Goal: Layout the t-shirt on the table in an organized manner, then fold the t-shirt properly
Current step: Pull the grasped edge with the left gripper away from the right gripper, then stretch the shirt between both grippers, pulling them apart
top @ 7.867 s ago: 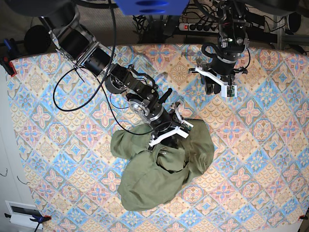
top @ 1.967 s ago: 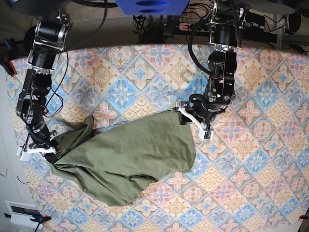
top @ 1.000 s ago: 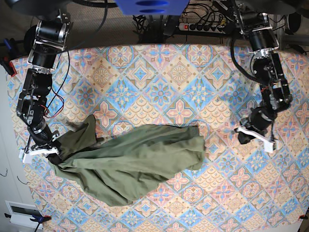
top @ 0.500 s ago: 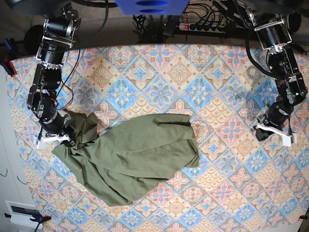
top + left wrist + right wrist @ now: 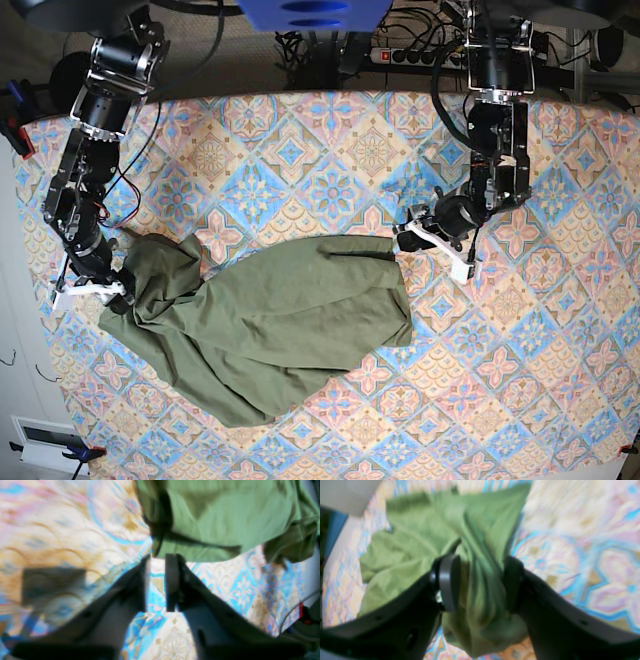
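The olive-green t-shirt [image 5: 270, 320] lies crumpled and half spread on the patterned table [image 5: 520, 380], left of centre. At its bunched left end my right gripper [image 5: 118, 296] stands open. In the right wrist view the jaws [image 5: 480, 577] sit wide apart, with a thick fold of t-shirt [image 5: 415, 537] between them. My left gripper [image 5: 410, 240] hovers at the t-shirt's upper right corner. In the left wrist view its fingers [image 5: 158, 557] are a narrow gap apart with nothing between them. The t-shirt's edge [image 5: 225, 517] lies just past the tips.
A power strip with cables [image 5: 415, 55] lies beyond the table's far edge. A red clamp [image 5: 15, 130] grips the left edge. A white box [image 5: 45, 440] sits off the table at the lower left. Patterned cloth spreads to the right of the t-shirt.
My right gripper has opened around the left bunch it held. My left arm has swung back from the far right to the t-shirt's upper right corner and narrowed the gap between its fingers slightly.
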You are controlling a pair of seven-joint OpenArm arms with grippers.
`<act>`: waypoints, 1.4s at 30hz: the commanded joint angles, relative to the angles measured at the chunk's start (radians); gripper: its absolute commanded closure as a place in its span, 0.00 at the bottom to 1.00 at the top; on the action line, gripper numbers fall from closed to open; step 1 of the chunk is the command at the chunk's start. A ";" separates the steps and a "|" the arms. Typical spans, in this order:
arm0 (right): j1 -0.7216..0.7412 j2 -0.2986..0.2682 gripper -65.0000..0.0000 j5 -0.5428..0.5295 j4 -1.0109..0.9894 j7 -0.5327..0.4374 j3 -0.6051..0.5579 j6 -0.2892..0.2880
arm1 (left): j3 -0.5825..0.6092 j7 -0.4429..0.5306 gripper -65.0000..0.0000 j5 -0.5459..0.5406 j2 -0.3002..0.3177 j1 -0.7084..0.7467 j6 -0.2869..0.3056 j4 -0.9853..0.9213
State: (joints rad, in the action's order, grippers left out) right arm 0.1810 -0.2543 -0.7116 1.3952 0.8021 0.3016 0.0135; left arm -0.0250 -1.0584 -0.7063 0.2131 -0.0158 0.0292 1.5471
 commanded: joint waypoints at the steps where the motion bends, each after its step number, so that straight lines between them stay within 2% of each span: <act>1: 0.010 -0.013 0.57 -0.016 0.040 -0.020 0.005 -0.011 | 0.006 0.014 0.69 -0.009 -0.007 -0.026 0.004 -0.009; 6: -0.044 -0.013 0.57 -0.016 0.109 -0.020 0.005 -0.011 | 0.009 0.040 0.42 -0.008 -0.037 -0.033 0.002 -0.079; 8: -0.056 -0.013 0.57 -0.016 0.121 -0.020 0.005 -0.011 | 0.009 0.040 0.34 -0.008 -0.048 -0.040 0.002 -0.099; 18: -0.059 -0.013 0.57 -0.016 0.123 -0.020 0.005 -0.011 | 0.010 0.040 0.33 -0.008 -0.140 -0.140 0.002 -0.261; 20: -0.059 -0.013 0.57 -0.016 0.123 -0.020 0.005 -0.011 | 0.013 0.040 0.37 -0.006 -0.157 -0.151 0.004 -0.273; 21: -0.059 -0.013 0.57 -0.016 0.123 -0.020 0.005 -0.011 | 0.027 0.040 0.43 -0.006 -0.157 -0.151 0.004 -0.273; 24: -0.059 -0.013 0.57 -0.016 0.131 -0.020 0.005 -0.011 | 0.067 0.040 0.72 -0.008 -0.154 -0.152 0.004 -0.273; 26: -0.059 -0.013 0.57 -0.016 0.141 -0.020 0.005 -0.011 | 0.066 0.039 1.00 -0.008 -0.151 -0.152 0.004 -0.273; 27: -0.059 -0.013 0.57 -0.016 0.148 -0.020 0.005 -0.011 | 0.066 0.039 1.00 -0.008 -0.148 -0.151 0.004 -0.273; 33: -0.082 -0.013 0.57 -0.016 0.166 -0.005 0.005 -0.011 | 0.056 0.040 1.00 -0.051 -0.013 -0.138 0.004 -0.185; 37: -0.113 -0.013 0.57 -0.018 0.217 0.043 0.003 -0.011 | -0.049 0.033 1.00 -0.135 0.096 -0.106 0.004 -0.076; 42: -0.166 -0.013 0.56 -0.032 0.281 0.135 -0.003 -0.013 | -0.161 0.030 1.00 -0.272 0.216 -0.085 0.004 -0.033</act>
State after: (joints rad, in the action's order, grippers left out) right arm 0.0071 -0.2535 -0.7357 1.6630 0.9489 0.2955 0.0048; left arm -0.1772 -1.0443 -0.9688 0.4129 -0.0853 0.0265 1.4944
